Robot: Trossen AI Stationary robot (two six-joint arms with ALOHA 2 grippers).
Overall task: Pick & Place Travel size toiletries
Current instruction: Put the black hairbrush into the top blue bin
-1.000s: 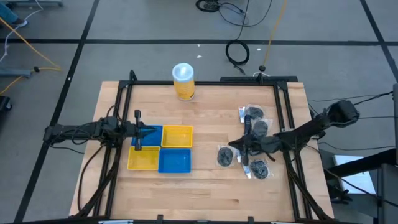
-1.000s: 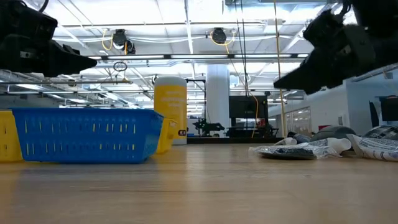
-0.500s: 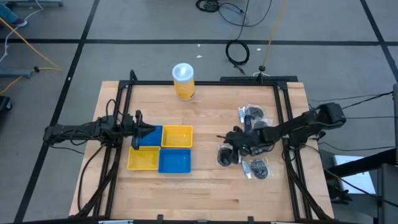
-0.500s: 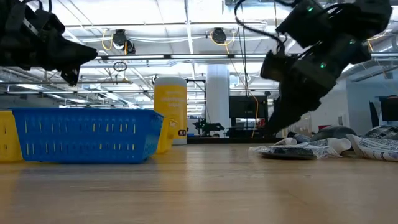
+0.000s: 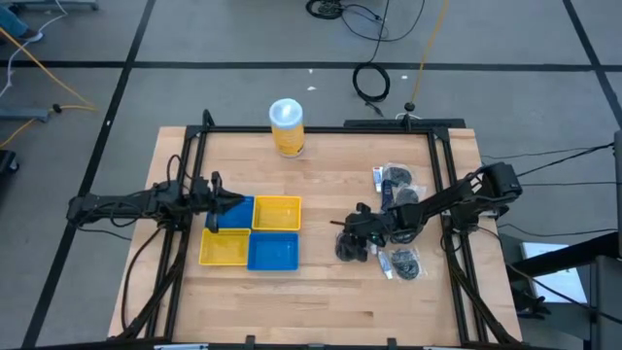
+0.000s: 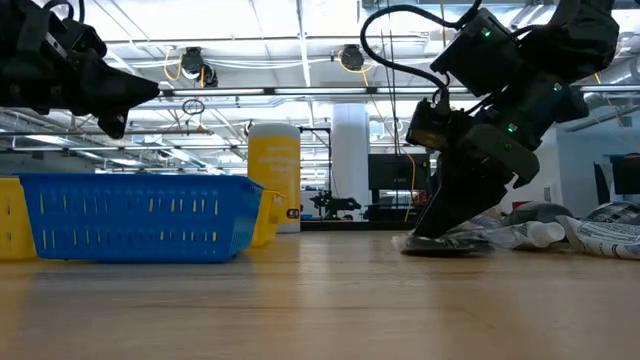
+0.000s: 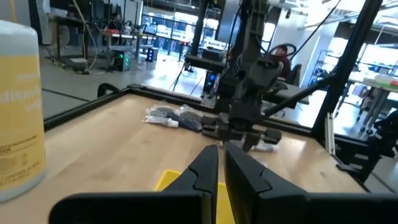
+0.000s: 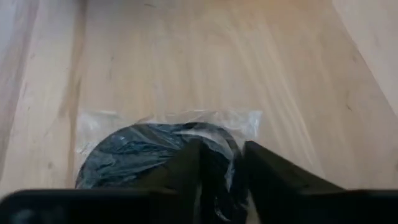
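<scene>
While the left end effector [image 5: 215, 204] hangs above the far-left blue tray [image 5: 234, 214] with its two fingers [image 7: 205, 169] nearly together and nothing between them, the right end effector [image 5: 352, 240] is down at the worktop [image 5: 321, 292] on the right half, tipped steeply onto a dark round toiletry in a clear wrapper [image 8: 134, 155]. In the right wrist view its fingers [image 8: 186, 163] stand a narrow gap apart, pressed into the crinkled plastic, with the dark piece showing in the slot between them; the wrapper's pale edge lies flat on the wood beyond the tips. Whether the packet is truly gripped or only touched cannot be told. In the low view this end effector meets the worktop at the near end of the wrapped items, and the packet under it lies flat on the wood.

The other travel size toiletries [image 5: 397, 180] lie in a loose cluster on the right side of the worktop, just inside the black frame rail [image 5: 450, 194]: a pair toward the far edge, and another one [image 5: 401, 262] nearer the front, just beside the right arm. All rest on the wood, none in a tray.

Four square trays sit together left of centre: yellow [image 5: 277, 213] and blue behind, yellow [image 5: 224, 249] and blue [image 5: 273, 252] in front. A tall yellow canister [image 5: 287, 127] with a white lid stands upright near the far edge.
</scene>
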